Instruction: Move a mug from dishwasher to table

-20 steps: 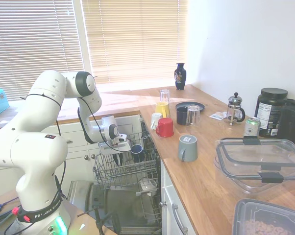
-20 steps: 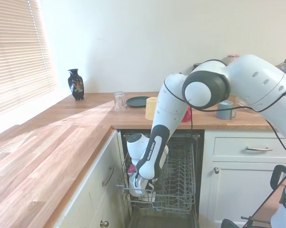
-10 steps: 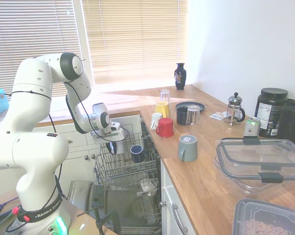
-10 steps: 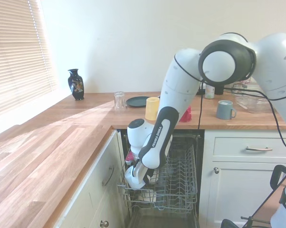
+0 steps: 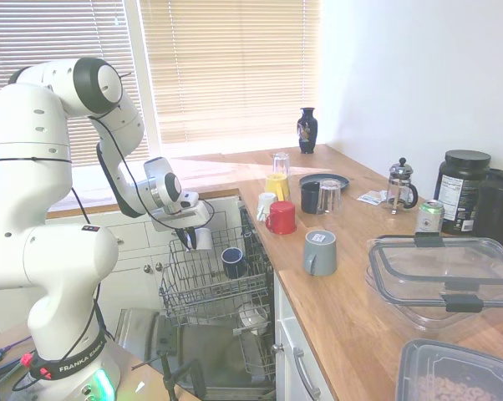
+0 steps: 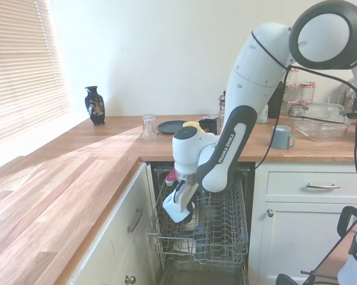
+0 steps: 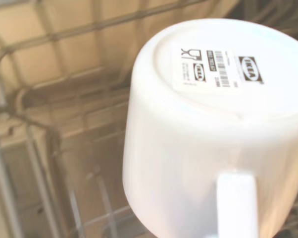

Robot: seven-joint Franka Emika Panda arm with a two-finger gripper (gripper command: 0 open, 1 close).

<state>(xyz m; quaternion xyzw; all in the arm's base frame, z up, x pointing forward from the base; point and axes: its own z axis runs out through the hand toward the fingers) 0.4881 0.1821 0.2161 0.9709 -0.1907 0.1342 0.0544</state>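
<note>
End effector clamped on white mug by its handle, held above dishwasher rack so it clears wires en route to worktop.

7 mugs, 2 glasses

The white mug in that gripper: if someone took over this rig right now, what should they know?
Gripper: shut on the small white ceramic mug, base label facing the wrist camera.
Mug: lifted just above the grey wire rack of the open built-in dishwasher, not yet clear of it.
Done: grasp and lift.
Left: carry it to the long brown wooden countertop and set it down.
</note>
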